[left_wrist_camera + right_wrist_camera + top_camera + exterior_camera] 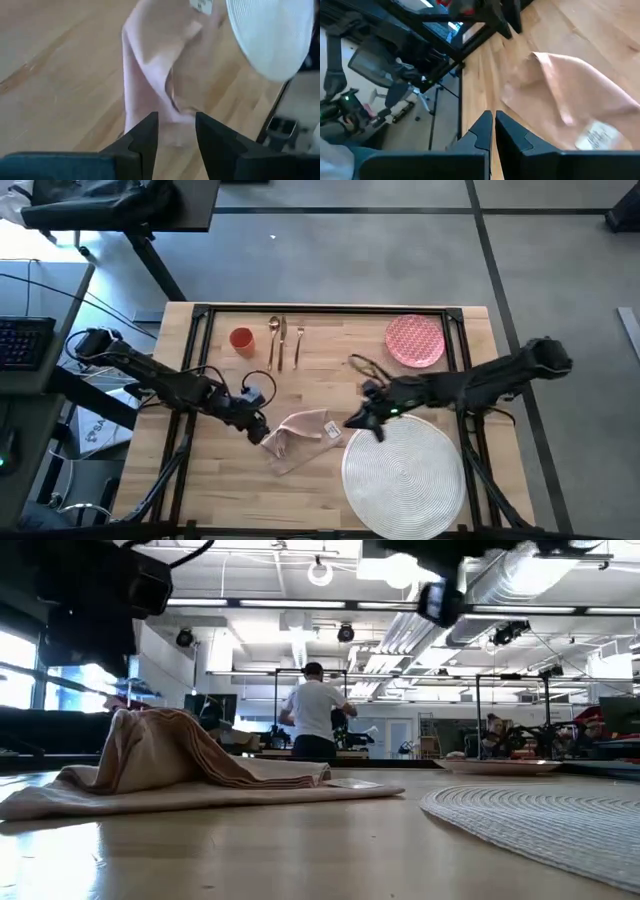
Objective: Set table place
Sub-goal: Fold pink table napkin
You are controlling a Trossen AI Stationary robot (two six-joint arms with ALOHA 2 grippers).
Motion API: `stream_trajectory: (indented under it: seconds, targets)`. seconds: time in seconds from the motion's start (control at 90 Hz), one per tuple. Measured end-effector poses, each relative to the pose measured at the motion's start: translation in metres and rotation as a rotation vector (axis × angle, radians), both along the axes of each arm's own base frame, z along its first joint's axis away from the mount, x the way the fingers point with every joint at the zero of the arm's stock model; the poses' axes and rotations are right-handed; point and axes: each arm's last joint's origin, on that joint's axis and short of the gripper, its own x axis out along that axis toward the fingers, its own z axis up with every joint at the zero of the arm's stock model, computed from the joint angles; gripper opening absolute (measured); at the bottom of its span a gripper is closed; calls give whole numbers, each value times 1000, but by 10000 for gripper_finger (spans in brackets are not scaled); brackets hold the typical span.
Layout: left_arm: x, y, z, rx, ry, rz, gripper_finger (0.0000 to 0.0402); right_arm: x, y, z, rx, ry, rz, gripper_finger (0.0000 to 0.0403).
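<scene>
Large light-wood butcher-block table (200, 480) with black frame holds everything. Round white woven placemat (404, 475) lies at the near right, flat, apparently the base of the setting. Beige-pink cloth napkin (305, 438) is crumpled just left of it, one corner humped up, a white label showing; it probably needs flattening or moving beside the mat. Red-patterned pink plate (415, 341) sits at the far edge, well apart from the mat, not yet placed. Gold-toned cutlery (284, 340) lies in a row at the far edge, small orange-red cup (241, 339) just beside it.

Left gripper (175, 131) hovers at the napkin's left end, fingers parted a little, nothing held, napkin edge showing between them. Right gripper (493, 131) hangs by the placemat's far-left rim near the napkin, fingers closed together, empty.
</scene>
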Motion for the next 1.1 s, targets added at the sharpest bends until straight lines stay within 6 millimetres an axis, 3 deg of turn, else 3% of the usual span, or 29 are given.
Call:
stream_trajectory:
  seconds: [0.156, 0.256, 0.389, 0.556, 0.678, 0.867, 1.1]
  targets:
    - [-4, -10, 0, 18, -5, -97, 111, 60, 11, -14, -224, 5, 68, 0]
    - [-8, -17, 0, 22, 1, -175, 111, 94, 18, -30, -387, 106, 153, 2]
    - [-12, -23, 0, 18, 5, -225, 111, 127, 22, -61, -515, 314, 231, 31]
    - [-14, -28, 0, 58, -14, -213, 111, 159, 25, -74, -626, 410, 241, 88]
    - [-10, -34, -4, 175, -70, -211, 111, 160, 27, -67, -644, 537, 273, 116]
    - [3, -44, -24, 328, -76, -245, 111, 136, 32, -30, -671, 620, 214, 123]
    - [32, -48, -57, 224, -35, -130, 134, 111, 38, -6, -677, 681, 171, 124]
